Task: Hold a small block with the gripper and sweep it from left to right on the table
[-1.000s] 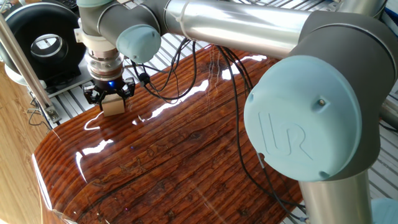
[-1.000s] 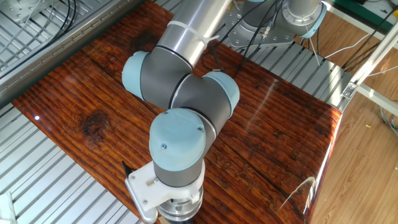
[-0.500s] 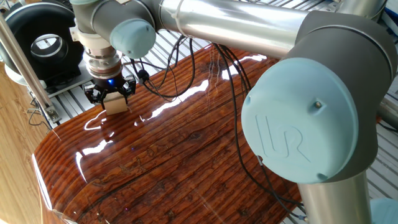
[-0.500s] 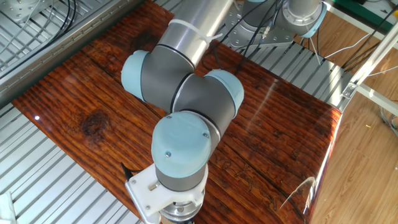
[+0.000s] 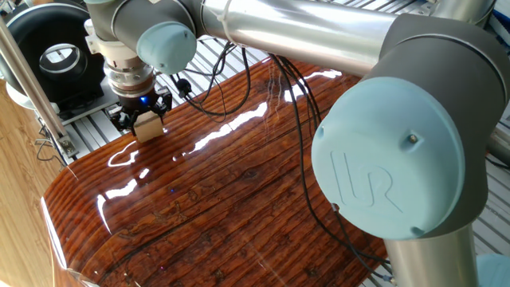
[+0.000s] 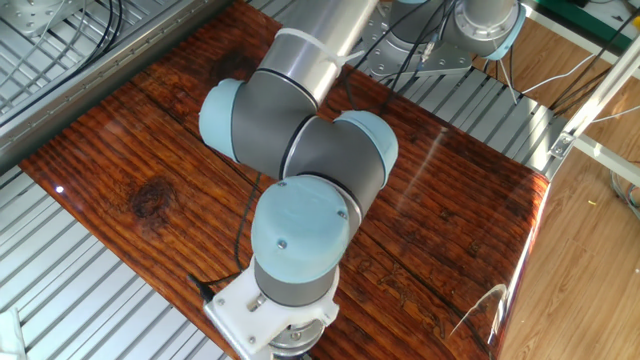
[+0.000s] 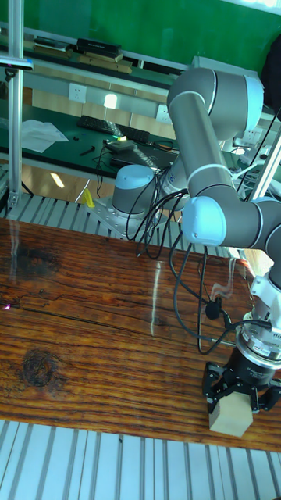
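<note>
Moved: hand (image 5: 144, 122) toward board edge | clamped on light-tan cube (image 5: 147, 127) | table (image 5: 239, 199)

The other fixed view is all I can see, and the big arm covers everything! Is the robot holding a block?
Observer: Yes. The gripper has its jaws shut on the small block, a plain light-tan cube.
Operator: Is the block up in the air?
Observer: Yes, it is held a little above the table; in the tall fixed view its bottom only seems to meet the glossy wood.
Operator: Where over the table is it?
Observer: Close to an edge. In one fixed view the block is near the corner beside the silver slatted surface.
</note>
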